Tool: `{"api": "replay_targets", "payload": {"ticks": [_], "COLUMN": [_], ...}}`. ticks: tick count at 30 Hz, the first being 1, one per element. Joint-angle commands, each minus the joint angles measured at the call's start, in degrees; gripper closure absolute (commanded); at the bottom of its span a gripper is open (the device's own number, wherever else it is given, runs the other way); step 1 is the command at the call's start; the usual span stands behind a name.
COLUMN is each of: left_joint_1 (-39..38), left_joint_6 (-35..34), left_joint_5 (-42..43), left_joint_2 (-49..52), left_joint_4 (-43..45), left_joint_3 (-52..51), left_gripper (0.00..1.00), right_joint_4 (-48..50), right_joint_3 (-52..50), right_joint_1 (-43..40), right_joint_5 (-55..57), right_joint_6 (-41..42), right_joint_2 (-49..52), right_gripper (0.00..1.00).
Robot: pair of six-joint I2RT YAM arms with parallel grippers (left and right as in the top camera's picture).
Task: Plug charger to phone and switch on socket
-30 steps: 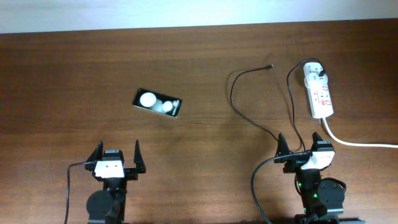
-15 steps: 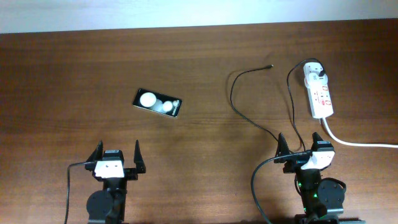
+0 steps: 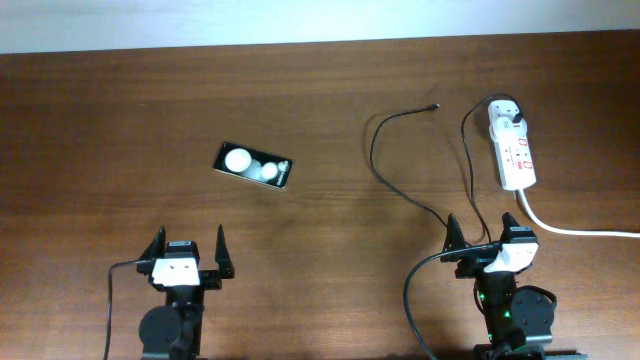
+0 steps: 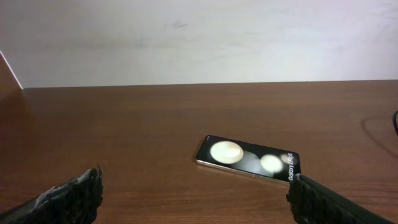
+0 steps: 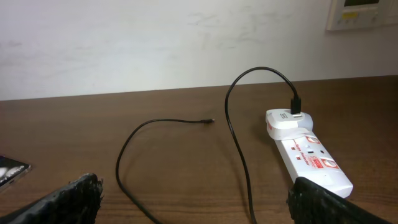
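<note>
The black phone (image 3: 253,165) lies flat on the table left of centre; it also shows in the left wrist view (image 4: 247,158), ahead of my open, empty left gripper (image 3: 186,248). The white socket (image 3: 513,152) lies at the right, with the charger's white adapter (image 3: 505,118) plugged into its far end. The thin black charger cable (image 3: 385,165) loops across the table, its connector tip (image 3: 434,105) lying free. In the right wrist view the cable (image 5: 233,140) and socket (image 5: 309,155) lie ahead of my open, empty right gripper (image 3: 487,235).
A thick white cord (image 3: 570,229) runs from the socket's near end off the right edge. A pale wall (image 4: 199,37) stands behind the table's far edge. My robots' thicker black cables (image 3: 412,290) hang near the front.
</note>
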Motion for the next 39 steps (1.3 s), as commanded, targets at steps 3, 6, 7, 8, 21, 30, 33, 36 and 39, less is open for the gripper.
{"api": "replay_targets", "payload": {"ticks": [3, 6, 7, 8, 21, 30, 33, 36, 39], "left_joint_1": [0.13, 0.13, 0.13, 0.13, 0.13, 0.13, 0.13, 0.13, 0.13], "left_joint_6": [0.87, 0.87, 0.87, 0.87, 0.85, 0.44, -1.36, -1.36, -1.36], "left_joint_5": [0.42, 0.42, 0.42, 0.42, 0.61, 0.59, 0.66, 0.66, 0.66], "left_joint_2": [0.26, 0.26, 0.26, 0.26, 0.26, 0.26, 0.26, 0.26, 1.14], "left_joint_4": [-0.31, -0.33, -0.33, -0.33, -2.73, -3.37, -3.34, -3.41, -5.14], "left_joint_3": [-0.09, -0.09, -0.09, -0.09, 2.49, 2.86, 2.97, 3.93, 6.45], "left_gripper": [0.01, 0.01, 0.01, 0.01, 0.01, 0.01, 0.01, 0.01, 0.01], "right_joint_4": [0.0, 0.0, 0.0, 0.0, 0.0, 0.02, 0.0, 0.02, 0.0], "right_joint_3": [-0.52, -0.52, -0.52, -0.52, -0.52, -0.52, -0.52, -0.52, -0.52], "right_joint_1": [0.44, 0.44, 0.44, 0.44, 0.44, 0.44, 0.44, 0.44, 0.44], "right_joint_5": [0.13, 0.13, 0.11, 0.13, 0.13, 0.13, 0.13, 0.11, 0.13], "right_joint_6": [-0.44, -0.44, -0.44, -0.44, -0.44, -0.44, -0.44, -0.44, -0.44], "right_joint_2": [-0.61, -0.61, -0.61, -0.61, -0.61, -0.61, -0.61, -0.61, -0.61], "right_gripper": [0.01, 0.01, 0.01, 0.01, 0.01, 0.01, 0.01, 0.01, 0.01]}}
